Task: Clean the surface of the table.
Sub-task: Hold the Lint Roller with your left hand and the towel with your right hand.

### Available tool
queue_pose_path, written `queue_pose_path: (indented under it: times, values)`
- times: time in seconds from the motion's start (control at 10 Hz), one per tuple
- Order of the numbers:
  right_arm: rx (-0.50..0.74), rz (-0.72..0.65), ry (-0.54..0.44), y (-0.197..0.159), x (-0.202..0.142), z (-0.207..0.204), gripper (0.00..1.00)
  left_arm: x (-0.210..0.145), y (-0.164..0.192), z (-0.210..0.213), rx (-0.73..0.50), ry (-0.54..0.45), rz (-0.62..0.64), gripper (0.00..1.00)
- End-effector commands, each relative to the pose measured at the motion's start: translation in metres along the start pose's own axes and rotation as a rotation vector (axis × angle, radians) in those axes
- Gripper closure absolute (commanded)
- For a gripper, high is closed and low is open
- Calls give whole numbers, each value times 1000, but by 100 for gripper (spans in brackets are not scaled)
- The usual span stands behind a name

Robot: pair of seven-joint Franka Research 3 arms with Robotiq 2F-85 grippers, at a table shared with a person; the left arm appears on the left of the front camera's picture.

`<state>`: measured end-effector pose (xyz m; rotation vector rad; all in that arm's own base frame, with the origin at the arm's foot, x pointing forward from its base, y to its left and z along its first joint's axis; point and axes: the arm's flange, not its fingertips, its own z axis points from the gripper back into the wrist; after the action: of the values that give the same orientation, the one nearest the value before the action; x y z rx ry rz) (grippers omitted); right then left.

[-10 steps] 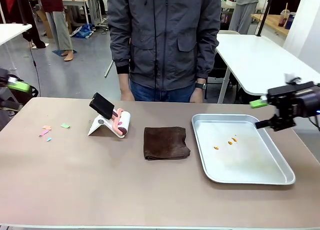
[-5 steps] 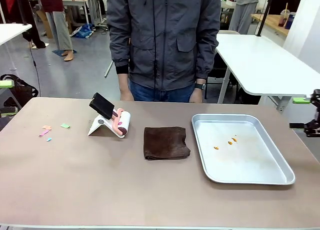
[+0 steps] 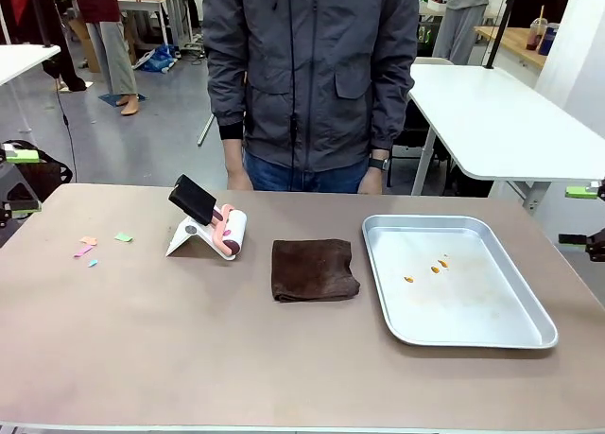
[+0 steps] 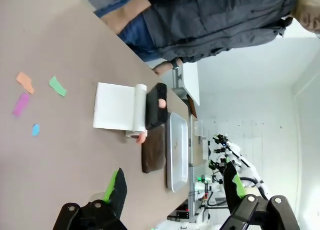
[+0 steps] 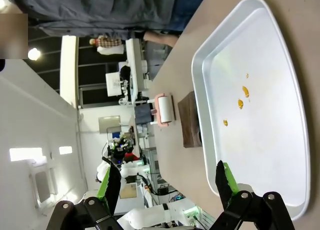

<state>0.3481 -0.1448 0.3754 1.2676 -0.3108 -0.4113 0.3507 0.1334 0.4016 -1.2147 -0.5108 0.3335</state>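
Table (image 3: 189, 339): beige-brown top, spanning the width of the front view, with a person (image 3: 312, 75) in a grey jacket standing at its far edge.

Paper scraps (image 3: 124, 236): small, coloured pink, orange, green and blue, lying loose near the table's left end.

Roller (image 3: 230, 234): white roll with pink and black parts, resting on a white folded stand, left of centre toward the far edge.

Brown cloth (image 3: 314, 269): folded flat at the table's middle, between the roller and the tray, touching neither.

Metal tray (image 3: 529, 335): silver, rectangular, on the right half of the table. A few orange bits (image 3: 436, 269) lie on its floor.

Left gripper (image 4: 175, 182): off the table's left end, fingers spread wide, nothing between the green pads.

Right gripper (image 5: 168, 177): off the table's right end, by the tray's side, fingers spread wide, holding nothing.
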Motion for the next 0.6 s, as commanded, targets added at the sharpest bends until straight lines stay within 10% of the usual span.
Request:
queue_pose_path:
  times: [0.0, 0.5]
  values:
    - [11, -9, 13, 2, -1, -1, 0, -2, 1, 6, -34, 15, -19, 0]
    - [-41, 51, 10, 22, -4, -23, 0, 10, -25, -7, 69, 142, -123, 0]
